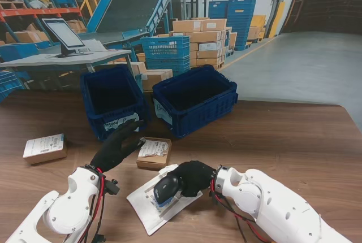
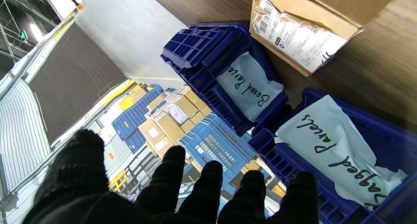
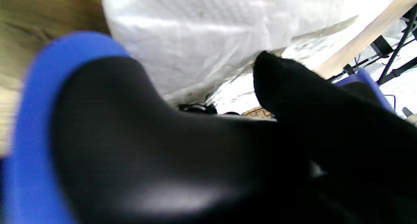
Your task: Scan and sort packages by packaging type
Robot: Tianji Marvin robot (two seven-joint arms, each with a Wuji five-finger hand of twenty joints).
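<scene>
White mailer (image 1: pixel 148 204): flat on the wooden surface (image 1: pixel 294 141) near us, under our right hand (image 1: pixel 189 178)
Right fingers: wrapped round the black-and-blue scanner (image 1: pixel 164 189), right over the mailer
Left hand (image 1: pixel 116 147): fingers apart, empty, beside the cardboard box (image 1: pixel 154 152)

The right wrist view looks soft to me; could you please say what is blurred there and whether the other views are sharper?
Right wrist view: the black-and-blue handheld scanner fills the frame, out of focus, over the bright, washed-out white plastic mailer bag. Left wrist view: handwritten bin labels are crisp; the black-gloved fingers are soft. Stand view: evenly lit and sharp.
</scene>
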